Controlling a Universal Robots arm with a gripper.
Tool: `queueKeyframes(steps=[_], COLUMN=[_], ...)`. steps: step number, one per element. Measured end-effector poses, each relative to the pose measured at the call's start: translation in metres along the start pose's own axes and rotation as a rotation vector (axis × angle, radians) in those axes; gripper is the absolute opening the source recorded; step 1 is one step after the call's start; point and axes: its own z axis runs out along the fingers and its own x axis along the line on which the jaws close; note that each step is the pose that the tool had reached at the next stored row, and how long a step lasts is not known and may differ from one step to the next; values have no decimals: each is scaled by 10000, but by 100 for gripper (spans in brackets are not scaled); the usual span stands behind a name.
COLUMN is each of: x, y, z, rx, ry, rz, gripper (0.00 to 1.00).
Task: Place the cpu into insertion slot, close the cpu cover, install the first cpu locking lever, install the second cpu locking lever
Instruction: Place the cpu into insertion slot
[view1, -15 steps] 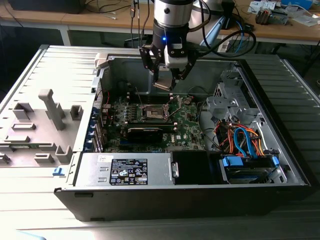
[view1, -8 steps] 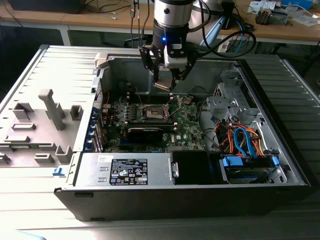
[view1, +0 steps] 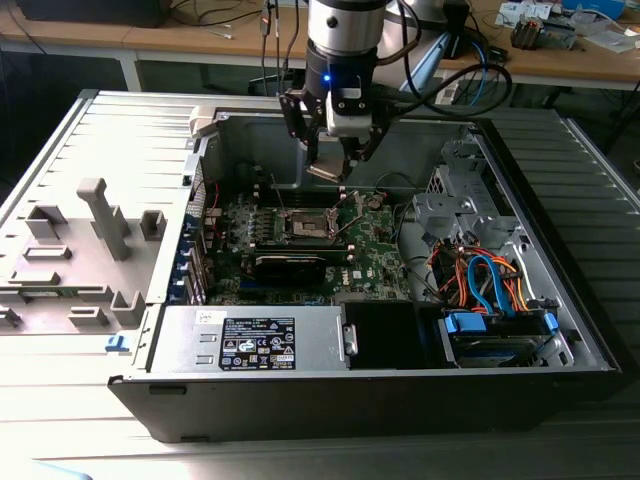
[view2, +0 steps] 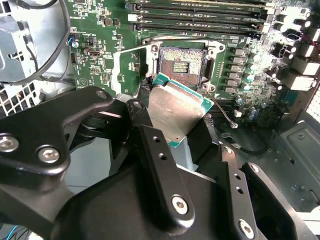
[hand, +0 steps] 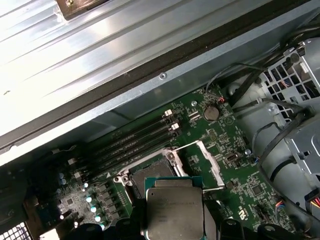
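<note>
**A:** Surface, room?

**B:** Open computer case (view1: 150, 400) lying flat on a grey ribbed tabletop (view1: 600, 190). There's a wooden tabletop (view1: 90, 45) with cables behind the arm. Green circuit board (view1: 380, 265) sits on the case floor. Power supply (view1: 255, 340) and blue-and-orange wiring (view1: 485, 280) are well apart from the hand, lower in the case.

**A:** Arm pose?

**B:** Comes in from above. The hand (view1: 330, 165) points down into the case and hovers over the board. Black fingers (view2: 150, 150) are pinching the cpu (view2: 177, 110) by its edges, metal top showing, held clear of the board.

**A:** Socket?

**B:** The insertion slot (view2: 181, 65) is just below the hand, bare, contacts showing. The cpu cover (hand: 214, 167) is swung open beside the slot. Memory slots (hand: 130, 145) lie just beyond the slot from the hand.
</note>
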Motion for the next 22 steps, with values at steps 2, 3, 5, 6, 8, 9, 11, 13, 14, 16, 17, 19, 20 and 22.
queueKeyframes(steps=[2, 3, 5, 6, 8, 9, 11, 13, 14, 16, 17, 19, 20, 22], x=[0, 0, 0, 0, 0, 0, 0, 0, 0, 0, 0, 0, 0, 0], y=[0, 0, 0, 0, 0, 0, 0, -1, 0, 0, -1, -1, -1, -1], z=[4, 6, 7, 7, 8, 8, 9, 10, 10, 11, 12, 12, 13, 13], rx=[-9, -11, -12, -12, -13, -13, -15, -16, -16, -17, -18, -18, -19, -20], ry=[-23, -26, -30, -31, -34, -35, -38, -41, -42, -45, -45, -48, -49, -51], rz=[507, 593, 668, 692, 756, 778, 854, 912, 934, 987, 1018, 1068, 1095, 1152], gripper=[55, 55, 55, 55, 55, 55, 55, 55, 55, 55, 55, 55, 55, 55])
